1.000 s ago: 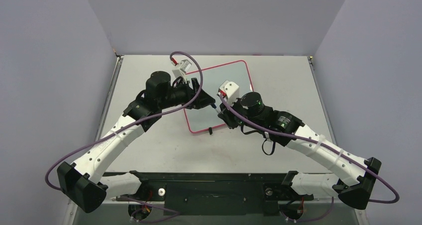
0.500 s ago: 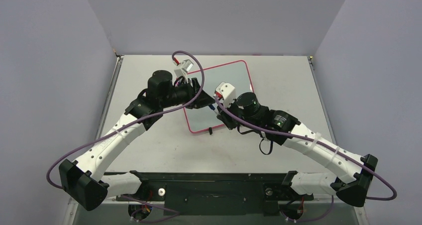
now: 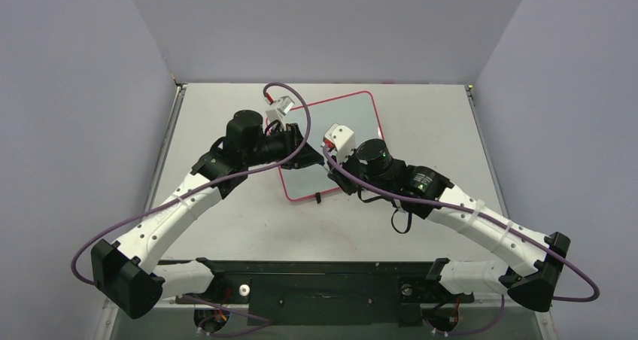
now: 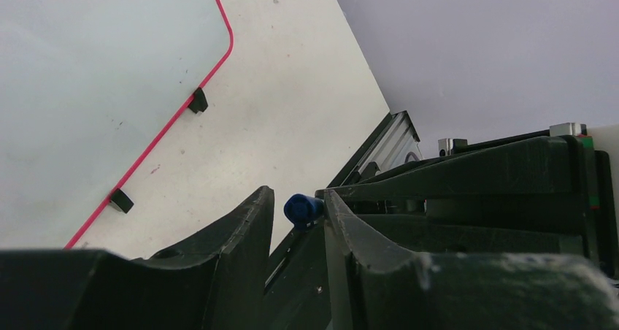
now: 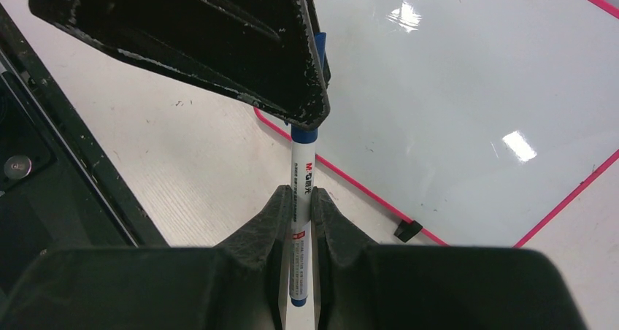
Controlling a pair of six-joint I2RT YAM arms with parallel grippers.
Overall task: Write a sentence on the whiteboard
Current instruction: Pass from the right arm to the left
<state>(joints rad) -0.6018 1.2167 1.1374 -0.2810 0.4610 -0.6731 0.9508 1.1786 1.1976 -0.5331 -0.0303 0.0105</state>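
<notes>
The whiteboard (image 3: 347, 122) lies flat at the table's middle back, red-rimmed, and no blue sentence shows on it. It also shows in the left wrist view (image 4: 87, 74) and the right wrist view (image 5: 452, 89). My right gripper (image 5: 299, 193) is shut on the white barrel of a marker (image 5: 302, 220) over the board's near left corner (image 3: 331, 167). My left gripper (image 4: 295, 195) is open with the marker's blue cap (image 4: 303, 209) between its fingertips, touching the right finger, with a gap to the left one. In the top view the left gripper (image 3: 312, 153) meets the right one.
Two black clips (image 4: 197, 100) (image 4: 120, 200) sit on the board's near edge; one shows in the right wrist view (image 5: 407, 230). A black rail (image 3: 323, 280) runs along the table's near edge. Grey walls close in the left, back and right.
The two grippers have come together over the board's near left corner. The left gripper's fingers now stand around the marker's cap, and the right gripper still holds the marker.
</notes>
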